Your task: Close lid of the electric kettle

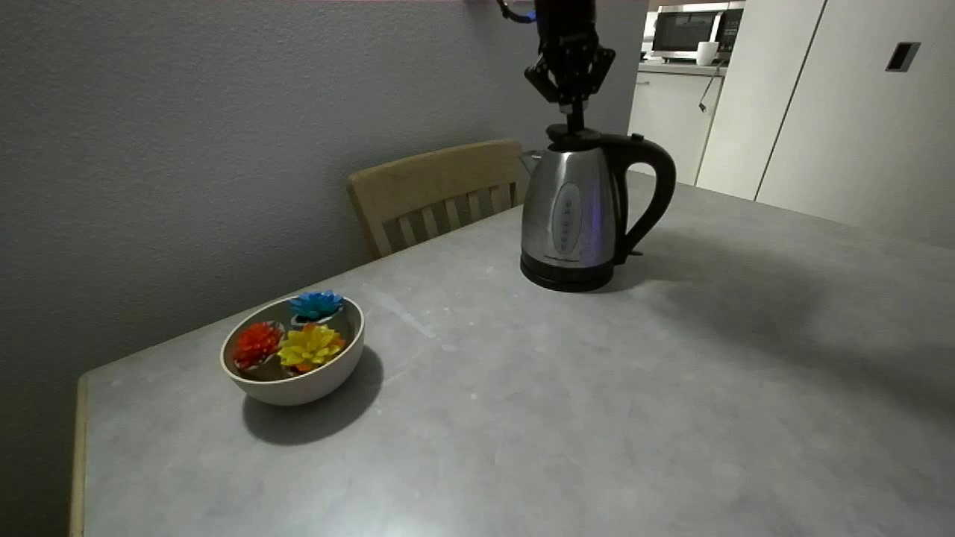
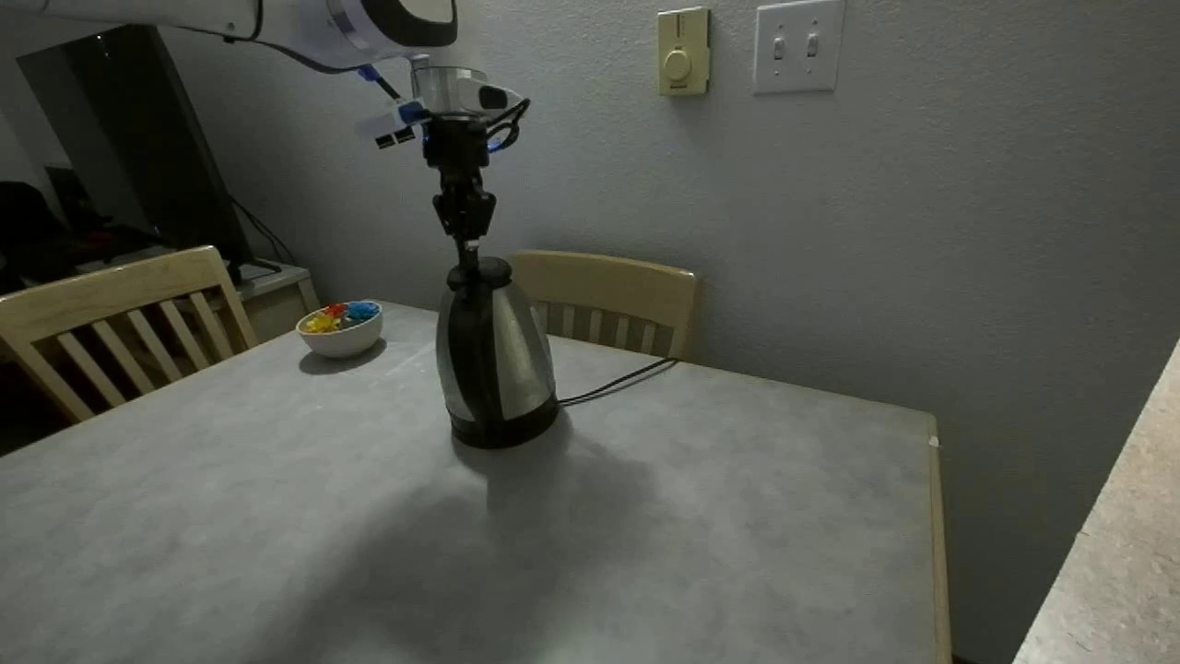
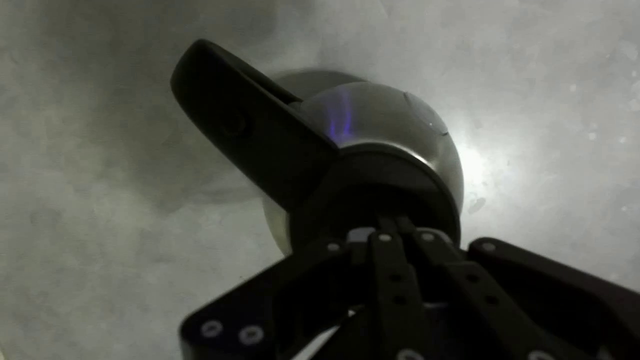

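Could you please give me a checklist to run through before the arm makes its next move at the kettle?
1. Kettle upright on the table: ok.
2. Gripper shut: ok, as the wrist view shows.
3. Gripper over the lid: ok, in both exterior views.
4. Lid fully closed: cannot tell; it is down over the kettle's top, but the dark parts blend and could hide a small gap.
5. Bowl apart from the kettle: ok.
6. Cord away from the gripper: ok, it lies on the table.
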Motion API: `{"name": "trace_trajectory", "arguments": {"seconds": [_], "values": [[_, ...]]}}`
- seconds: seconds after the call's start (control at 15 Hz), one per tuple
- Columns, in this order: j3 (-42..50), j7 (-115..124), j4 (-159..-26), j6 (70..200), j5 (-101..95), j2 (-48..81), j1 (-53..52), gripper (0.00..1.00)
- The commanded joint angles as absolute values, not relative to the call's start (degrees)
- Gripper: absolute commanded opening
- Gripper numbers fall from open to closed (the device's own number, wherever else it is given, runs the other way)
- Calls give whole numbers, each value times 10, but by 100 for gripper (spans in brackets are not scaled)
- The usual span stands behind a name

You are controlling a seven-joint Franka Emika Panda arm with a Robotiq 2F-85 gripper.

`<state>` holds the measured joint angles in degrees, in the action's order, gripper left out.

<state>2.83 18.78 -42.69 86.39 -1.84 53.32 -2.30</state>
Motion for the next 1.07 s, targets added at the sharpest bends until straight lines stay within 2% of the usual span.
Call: {"name": "trace_trajectory", "arguments": {"seconds": [0.0,1.0], "values": [[21,181,-405,890,-4,553,-11,0],[18,178,-423,898,-2,544,-13,0]]}}
